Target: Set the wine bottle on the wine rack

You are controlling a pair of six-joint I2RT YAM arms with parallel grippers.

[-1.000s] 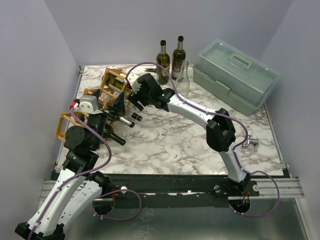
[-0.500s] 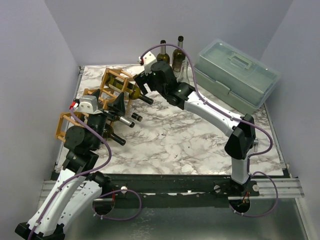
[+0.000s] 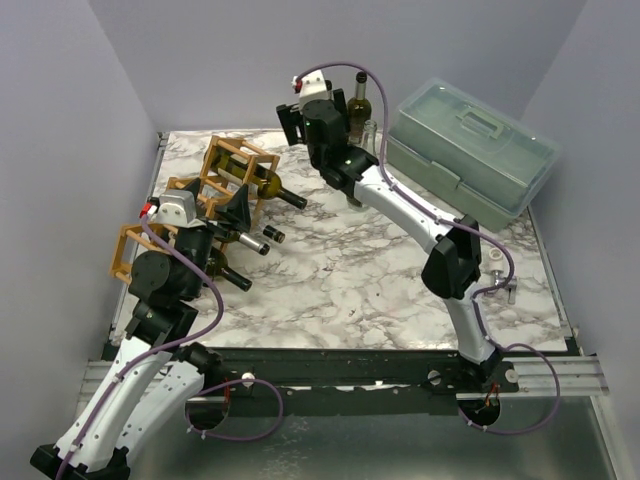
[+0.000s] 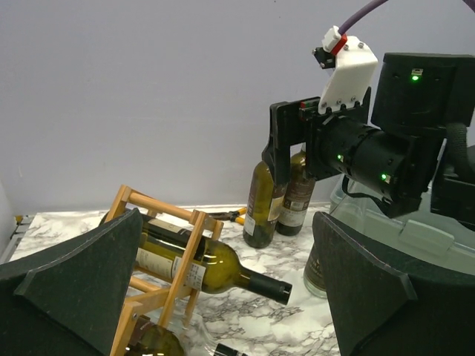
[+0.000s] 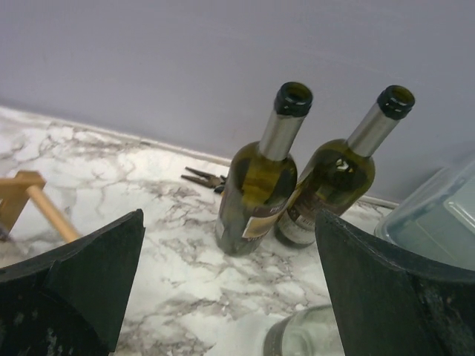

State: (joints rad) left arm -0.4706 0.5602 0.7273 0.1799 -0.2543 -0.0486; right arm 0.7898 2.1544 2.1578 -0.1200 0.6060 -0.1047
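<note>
Where it lies on its side in an upper cell of the wine rack [image 4: 167,205], the wine bottle [image 4: 215,268] shows dark green glass, a pale label around its body and a black-capped neck. The neck juts out of the frame towards the right, clear of the sticks. The rack is an open lattice of light-brown wooden sticks and stands at the left of the surface [image 3: 340,270]. More bottles [image 3: 232,276] lie in its lower cells with their necks poking out.

The left claw [image 4: 227,219] is spread wide and holds nothing, just beside the rack and facing the racked bottle. The right claw [image 5: 228,219] is likewise spread and empty. It is raised above the back of the surface, apart from the rack, and points at two upright bottles [image 5: 260,174] by the back wall.

The surface is white marble with grey veins. A pair of pliers [image 5: 202,178] lies left of the upright bottles, and a clear bottle [image 5: 297,337] stands in front of them. A pale green toolbox [image 3: 470,150] with a see-through lid sits at the back right. The walls [image 3: 200,60] are plain, pale lavender-grey.
</note>
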